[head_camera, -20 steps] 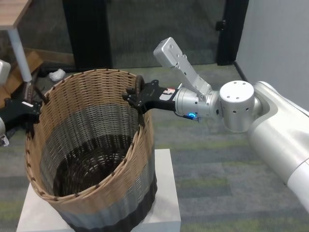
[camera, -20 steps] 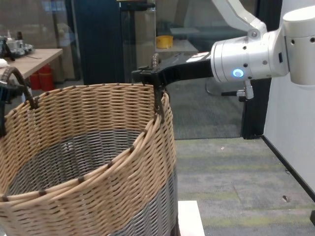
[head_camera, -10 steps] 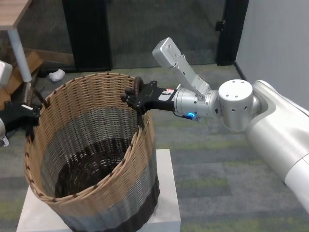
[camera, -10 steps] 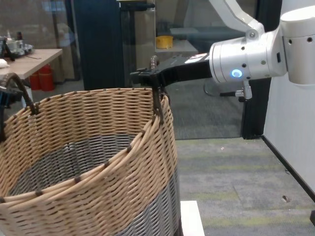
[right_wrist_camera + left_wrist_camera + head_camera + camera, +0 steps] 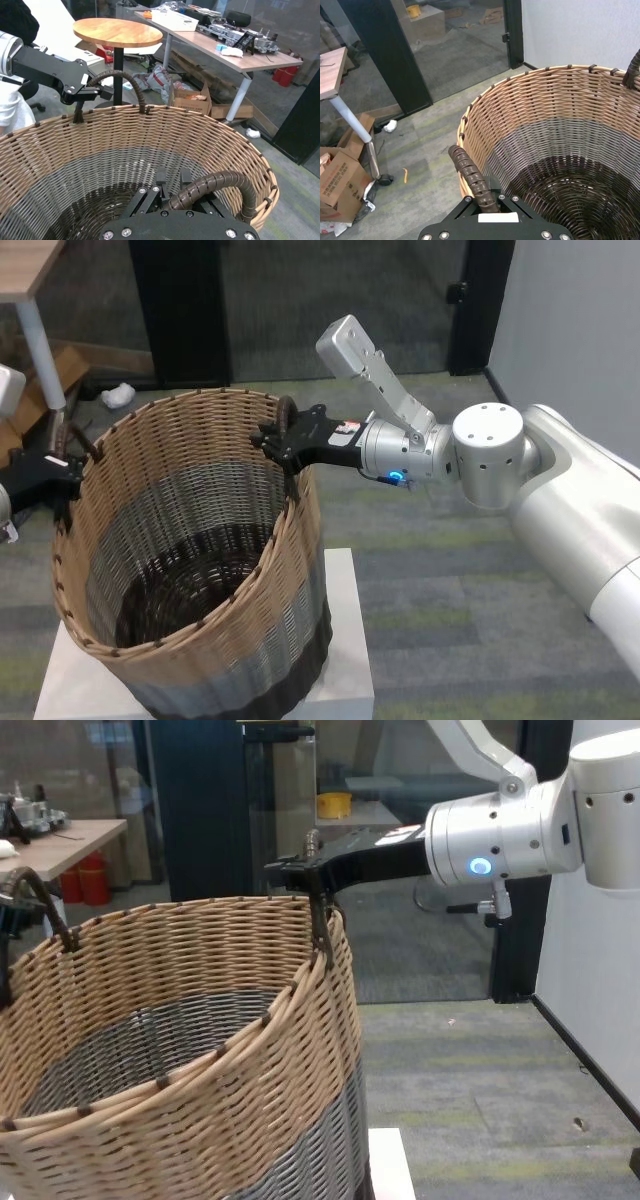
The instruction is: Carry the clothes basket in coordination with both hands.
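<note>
The clothes basket (image 5: 190, 560) is a large round wicker one, banded tan, grey and dark brown. It leans toward me with its base at a white block (image 5: 345, 650). My right gripper (image 5: 283, 442) is around the dark wrapped handle (image 5: 212, 189) at the basket's right rim. Out at the left rim, my left gripper (image 5: 62, 472) is shut on the other handle (image 5: 471, 174). The right wrist view shows the left gripper (image 5: 95, 91) across the basket, on the far handle (image 5: 122, 82). In the chest view the basket (image 5: 200, 1050) fills the lower left, with the right gripper (image 5: 315, 880) at its rim.
A wooden table (image 5: 25, 280) stands at the far left, with cardboard boxes (image 5: 340, 175) beneath it. Dark glass partitions (image 5: 180, 310) run behind the basket. Grey carpet (image 5: 450, 610) lies to the right of the white block.
The basket and left gripper sank a little over the last second, then stayed nearly still. Both grips remain on the handles.
</note>
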Robot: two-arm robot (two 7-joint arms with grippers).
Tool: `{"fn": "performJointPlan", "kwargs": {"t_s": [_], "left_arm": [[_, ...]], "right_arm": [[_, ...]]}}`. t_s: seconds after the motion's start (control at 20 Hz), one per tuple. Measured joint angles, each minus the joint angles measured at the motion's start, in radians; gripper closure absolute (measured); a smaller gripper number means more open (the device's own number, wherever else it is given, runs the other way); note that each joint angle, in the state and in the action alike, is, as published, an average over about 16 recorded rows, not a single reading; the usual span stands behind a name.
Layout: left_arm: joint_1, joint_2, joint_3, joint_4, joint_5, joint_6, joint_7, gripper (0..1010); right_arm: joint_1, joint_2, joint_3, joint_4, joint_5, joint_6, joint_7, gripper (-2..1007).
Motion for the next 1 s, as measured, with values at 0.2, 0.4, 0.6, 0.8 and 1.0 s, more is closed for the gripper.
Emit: {"fn": "performJointPlan", "kwargs": {"t_s": [0.2, 0.4, 0.6, 0.8, 1.0], "left_arm": [[0.000, 0.000, -0.001, -0.001, 0.000, -0.001, 0.000, 1009], [0.001, 0.000, -0.001, -0.001, -0.001, -0.003, 0.000, 1009], [0.002, 0.000, -0.001, -0.002, -0.001, -0.004, 0.000, 1009], [0.002, 0.000, -0.002, -0.002, -0.002, -0.005, 0.000, 1009], [0.002, 0.000, -0.002, -0.002, -0.002, -0.005, 0.000, 1009]], "right_arm": [[-0.001, 0.001, 0.000, -0.002, 0.000, 0.001, -0.001, 729], [-0.002, 0.001, 0.000, -0.005, 0.001, 0.001, -0.003, 622], [-0.002, 0.002, -0.001, -0.006, 0.001, 0.002, -0.003, 477], [-0.003, 0.002, -0.001, -0.007, 0.001, 0.003, -0.004, 330], [-0.003, 0.003, -0.001, -0.007, 0.002, 0.003, -0.004, 198]]}}
